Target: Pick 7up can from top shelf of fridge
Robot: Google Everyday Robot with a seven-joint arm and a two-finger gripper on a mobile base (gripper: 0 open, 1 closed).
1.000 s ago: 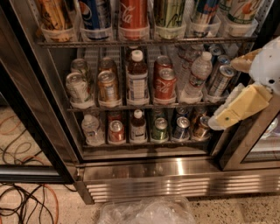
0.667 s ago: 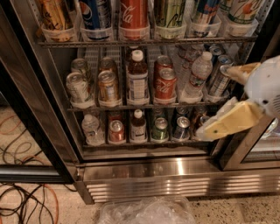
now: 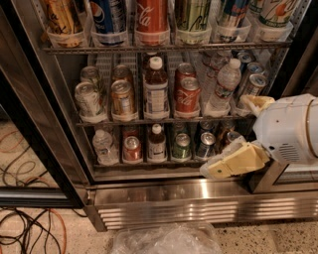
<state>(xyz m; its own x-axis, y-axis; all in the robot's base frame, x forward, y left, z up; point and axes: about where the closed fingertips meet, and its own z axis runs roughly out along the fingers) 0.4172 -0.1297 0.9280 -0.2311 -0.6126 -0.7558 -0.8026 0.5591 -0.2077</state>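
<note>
The 7up can (image 3: 276, 11) stood upright at the upper right of the frame, at the right end of the top shelf (image 3: 99, 49) of the fridge (image 3: 198, 196). It sat in a clear cup (image 3: 271, 33). Every can in that row had its own cup, likely so the cans would not tip or bump each other. A blue can (image 3: 231, 15) stood just to its left, then a green can (image 3: 191, 15) and a red Coke can (image 3: 151, 17). The top of the 7up can was cut off by the frame edge. The gripper (image 3: 226, 136) was at the lower right of the frame, well below the can and in front of the two lower racks. Its two yellow fingers (image 3: 233, 162) were spread wide apart and held nothing. They were probably open like that so they could fit around the can later. The can was not yet touched. I think the gripper needed to go up a long way and a little right. It would also need care so it did not knock the blue can beside the 7up can.
</note>
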